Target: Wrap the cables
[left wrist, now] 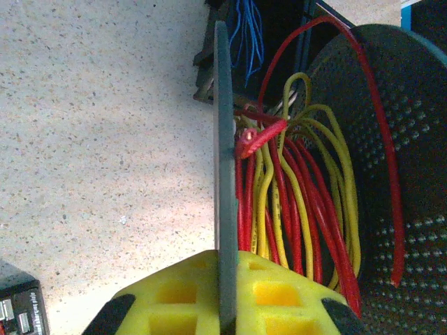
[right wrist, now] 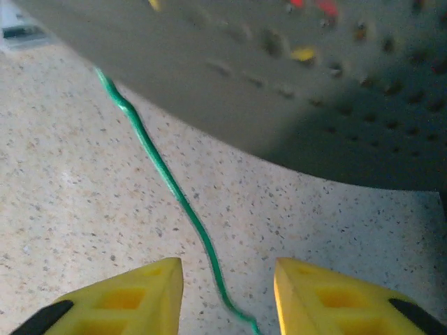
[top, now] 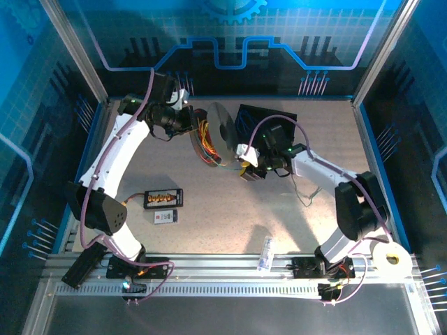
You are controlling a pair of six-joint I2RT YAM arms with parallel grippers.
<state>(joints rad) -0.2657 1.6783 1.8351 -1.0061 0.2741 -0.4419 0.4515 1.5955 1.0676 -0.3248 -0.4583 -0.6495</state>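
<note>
The left pincer [left wrist: 225,271] is clenched on the rim of a thin grey disc [left wrist: 224,125]. This disc is one side of a spool [top: 225,131], held on edge over the middle of the surface [top: 223,237]. Between it and the perforated disc [left wrist: 412,153] opposite, red and yellow cables [left wrist: 293,209] loop, with some strands hanging slack rather than lying tight. Just to the right of the spool sits a black box [top: 269,118], with blue cables [left wrist: 246,35] showing inside it.

The right pincer [right wrist: 227,272] is released, its yellow fingers [right wrist: 140,293] apart and low over the surface beside the spool. A green cable [right wrist: 167,174] runs out from under the perforated disc, crosses the speckled surface and passes between those fingers. It seems to touch neither finger, though the bottom edge of the right wrist view cuts it off.

Nearer the arms, well apart from the spool, lie a small black board [top: 163,198] and a white tag [top: 165,217].
</note>
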